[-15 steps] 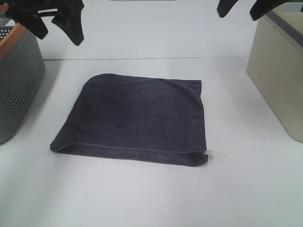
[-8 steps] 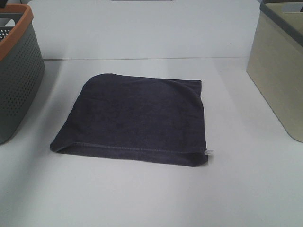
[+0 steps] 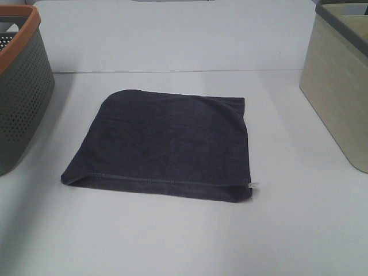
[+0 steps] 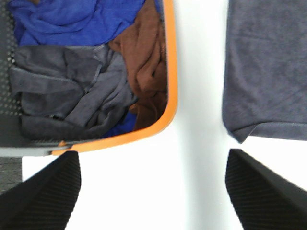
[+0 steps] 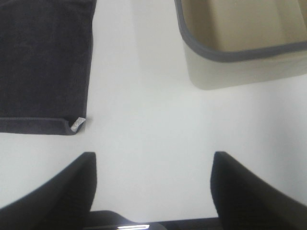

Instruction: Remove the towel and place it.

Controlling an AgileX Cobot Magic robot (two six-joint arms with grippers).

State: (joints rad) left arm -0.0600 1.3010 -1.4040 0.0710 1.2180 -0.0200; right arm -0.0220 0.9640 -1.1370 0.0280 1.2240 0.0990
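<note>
A dark grey folded towel (image 3: 164,144) lies flat on the white table in the exterior view; it also shows in the left wrist view (image 4: 268,72) and the right wrist view (image 5: 43,62). A small white tag (image 5: 78,123) sticks out at one corner. My left gripper (image 4: 153,191) is open and empty above the table, between the basket and the towel. My right gripper (image 5: 153,184) is open and empty above bare table, between the towel and the beige bin. Neither gripper shows in the exterior view.
A grey perforated basket with an orange rim (image 3: 20,23) stands at the left; it holds blue, brown and grey cloths (image 4: 86,67). A beige bin with a grey rim (image 3: 339,86) stands at the right and looks empty (image 5: 235,24).
Both grippers were at the top of the exterior view one second ago and have since moved up out of it. The towel has not moved.
</note>
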